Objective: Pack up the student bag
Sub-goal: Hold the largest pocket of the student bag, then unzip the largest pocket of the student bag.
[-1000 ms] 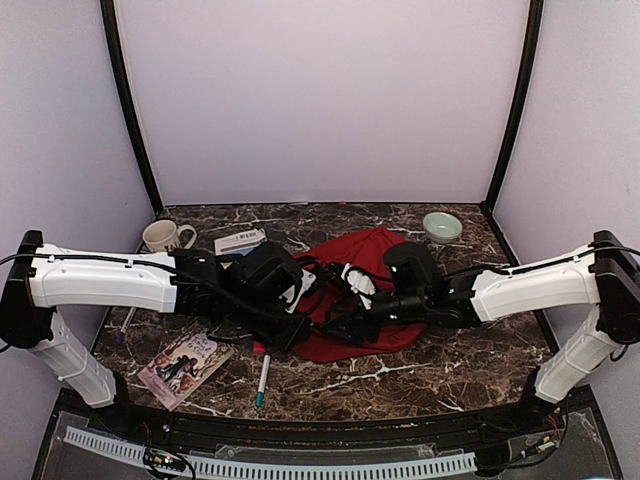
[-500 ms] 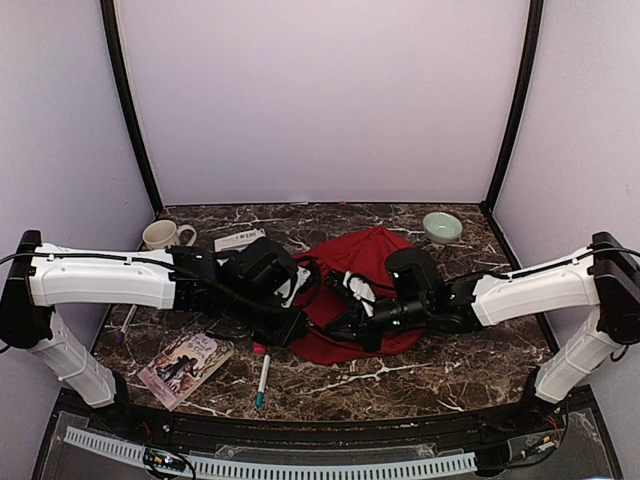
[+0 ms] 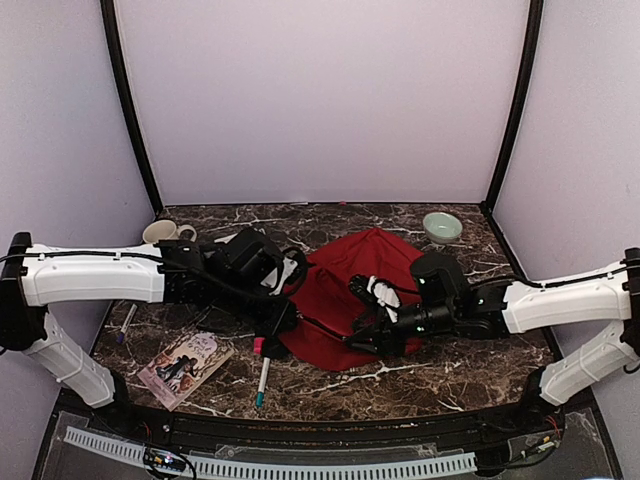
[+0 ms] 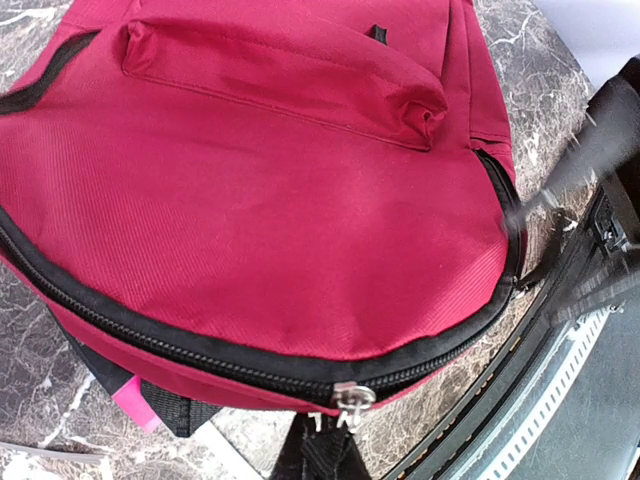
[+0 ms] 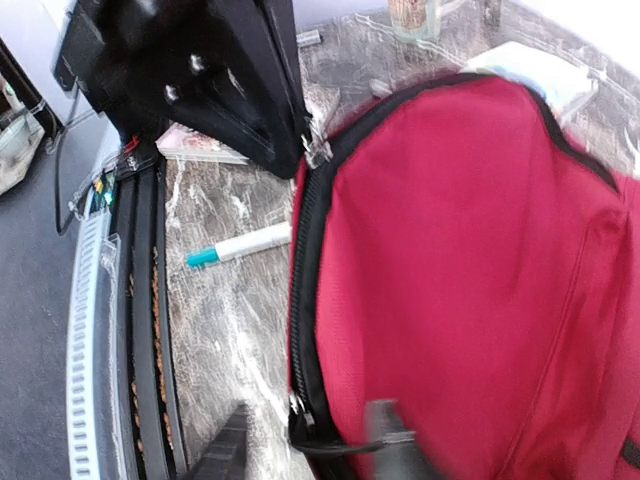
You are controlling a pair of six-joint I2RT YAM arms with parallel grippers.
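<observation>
1. The student bag (image 3: 350, 285) lies flat in the middle of the bench (image 3: 450, 370), between the two arms, with its red outer side up.
2. The black zipper (image 4: 150, 325) along its edge looks drawn together as far as I can follow it. No open mouth and no inner lining show, so what is inside the bag is hidden from me.
3. Outside the bag, a book (image 3: 185, 362) and a pen (image 3: 262, 380) lie at the near left of the bench. The pen reaches up to the edge of the bag. A small pink thing (image 4: 135, 405) peeps out from under that edge, and I cannot tell if it belongs to the pen.
4. A mug (image 3: 162, 233) stands at the far left and a bowl (image 3: 441, 226) at the far right, both well apart from the bag. They are too small for me to say if anything is in them.
5. My judgement is that the packing is not finished, because the book and the pen are not in the bag.
6. The left hand (image 5: 300, 140) is pressed fully closed, with its tip at the metal zipper pull (image 4: 350, 395). It seems to pinch that pull.
7. The right hand (image 5: 310, 455) is at the other near corner of the bag. Its fingers are blurred and stand apart, with a black strap of the bag between them, and I see nothing clamped.
</observation>
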